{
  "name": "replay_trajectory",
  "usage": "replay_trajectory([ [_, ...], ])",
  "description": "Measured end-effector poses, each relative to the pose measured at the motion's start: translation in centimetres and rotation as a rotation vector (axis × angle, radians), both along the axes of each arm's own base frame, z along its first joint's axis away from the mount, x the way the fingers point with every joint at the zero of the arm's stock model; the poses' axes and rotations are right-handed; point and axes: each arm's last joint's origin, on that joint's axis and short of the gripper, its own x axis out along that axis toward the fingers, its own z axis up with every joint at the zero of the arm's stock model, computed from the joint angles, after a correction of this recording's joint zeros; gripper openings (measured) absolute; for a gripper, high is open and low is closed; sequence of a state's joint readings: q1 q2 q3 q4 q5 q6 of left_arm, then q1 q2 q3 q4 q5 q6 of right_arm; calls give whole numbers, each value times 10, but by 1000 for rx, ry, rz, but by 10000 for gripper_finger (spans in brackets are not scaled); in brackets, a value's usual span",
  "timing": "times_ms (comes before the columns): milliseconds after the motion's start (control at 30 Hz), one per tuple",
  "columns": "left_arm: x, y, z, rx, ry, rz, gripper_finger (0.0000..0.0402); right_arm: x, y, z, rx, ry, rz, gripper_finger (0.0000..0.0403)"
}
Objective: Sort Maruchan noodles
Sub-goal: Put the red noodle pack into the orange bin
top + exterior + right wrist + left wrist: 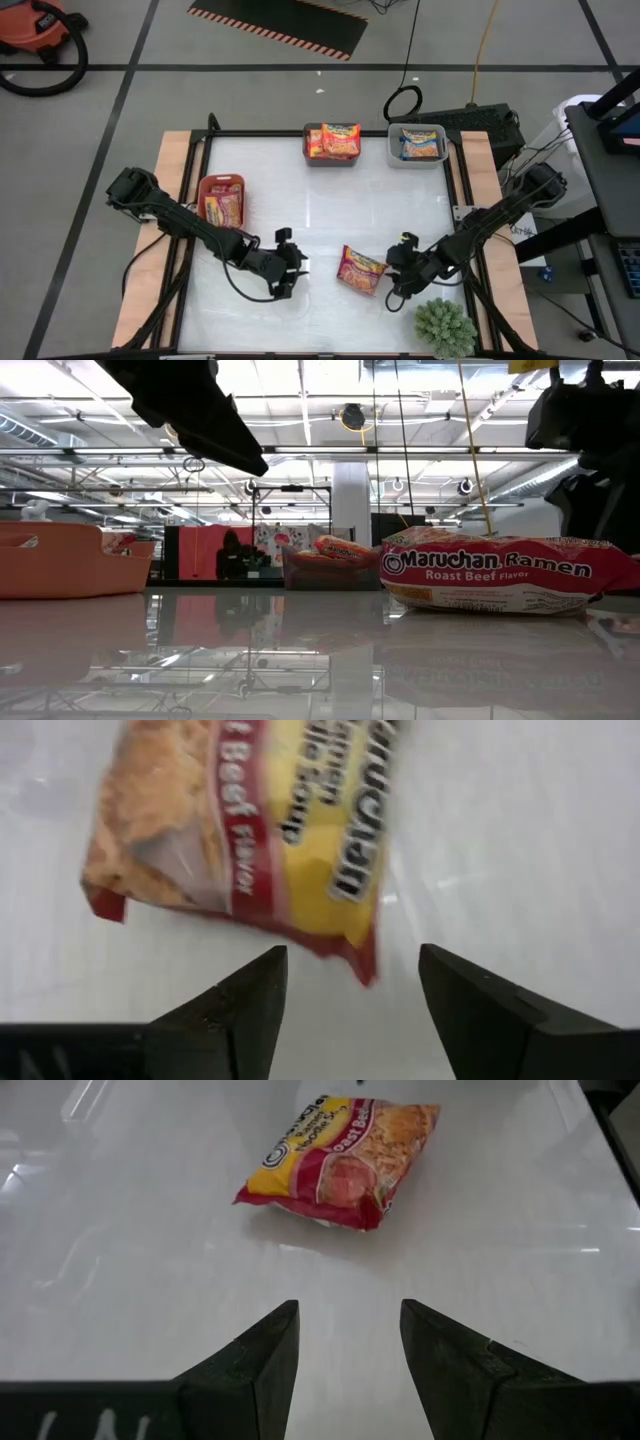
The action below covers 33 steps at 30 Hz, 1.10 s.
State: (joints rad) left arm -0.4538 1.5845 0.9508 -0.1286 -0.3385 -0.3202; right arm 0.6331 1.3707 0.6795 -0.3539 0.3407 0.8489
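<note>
One Maruchan noodles packet [361, 268], orange-yellow with a red Roast Beef band, lies flat on the white table near its front edge, between my two grippers; the low view shows the packet [500, 570] resting on its underside. My right gripper [350, 955] stands open just to the packet's right. A corner of the packet [362, 965] lies in front of the gap between its fingers, with no visible touch. My left gripper [350, 1310] is open and empty to the packet's left, and the packet [340, 1165] is some way ahead of it.
An orange bin [222, 198] at the table's left holds packets. A dark grey bin [332, 143] and a light grey bin [417, 145] at the far edge hold packets too. A green plant [445, 327] stands at the near right corner.
</note>
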Motion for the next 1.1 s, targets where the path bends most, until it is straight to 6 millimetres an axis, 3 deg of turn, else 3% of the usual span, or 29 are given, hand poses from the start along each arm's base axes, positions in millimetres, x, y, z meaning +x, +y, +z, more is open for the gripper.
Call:
replay_trajectory([
  [200,0,0,0,-1,-1,0,182,-3,0,-22,115,-125,77,215],
  [467,0,0,1,45,-8,-41,182,-23,-16,-51,186,-239,58,188],
  [1100,11,6,0,80,-56,-53,182,-30,-24,-58,107,-293,103,59],
])
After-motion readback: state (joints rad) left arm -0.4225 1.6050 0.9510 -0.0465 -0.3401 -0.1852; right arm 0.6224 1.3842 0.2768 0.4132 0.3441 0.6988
